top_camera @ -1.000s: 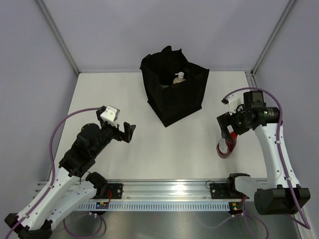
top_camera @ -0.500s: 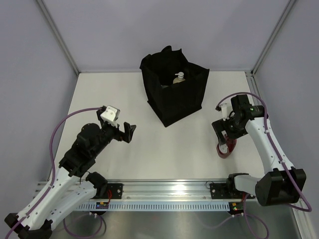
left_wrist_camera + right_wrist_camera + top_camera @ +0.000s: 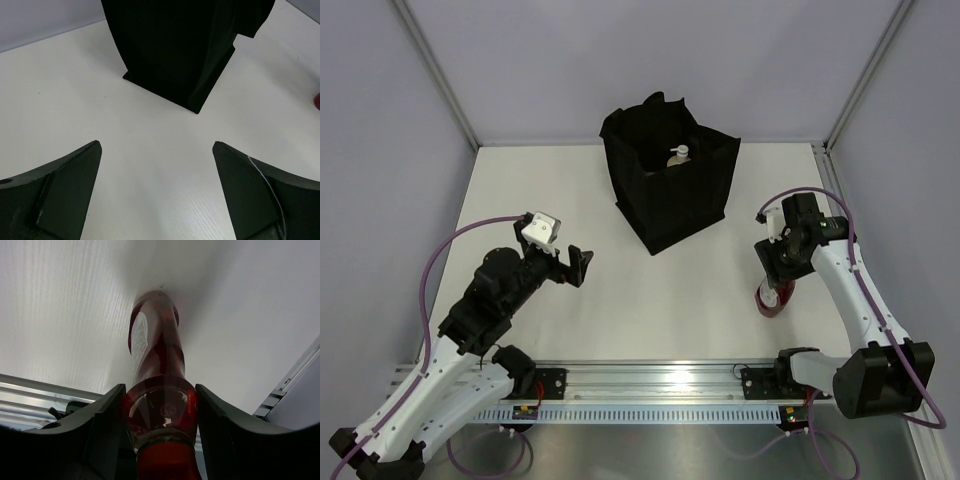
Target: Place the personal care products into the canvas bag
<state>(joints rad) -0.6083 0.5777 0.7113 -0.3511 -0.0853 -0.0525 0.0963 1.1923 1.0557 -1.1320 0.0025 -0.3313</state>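
Over on the right side of the white surface (image 3: 650, 300), my right end effector (image 3: 777, 282) hugs the dark red plastic bottle with the red cap (image 3: 155, 355), one finger on each side. It stands on its bottom, cap up toward my wrist. The boxy black canvas bag (image 3: 665, 205) sits farther back and to the left. My left end effector (image 3: 575, 266) is wide and holds nothing.

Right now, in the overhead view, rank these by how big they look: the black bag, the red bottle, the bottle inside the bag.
1. black bag
2. red bottle
3. bottle inside the bag, though only its top shows, so its true size is unsure.
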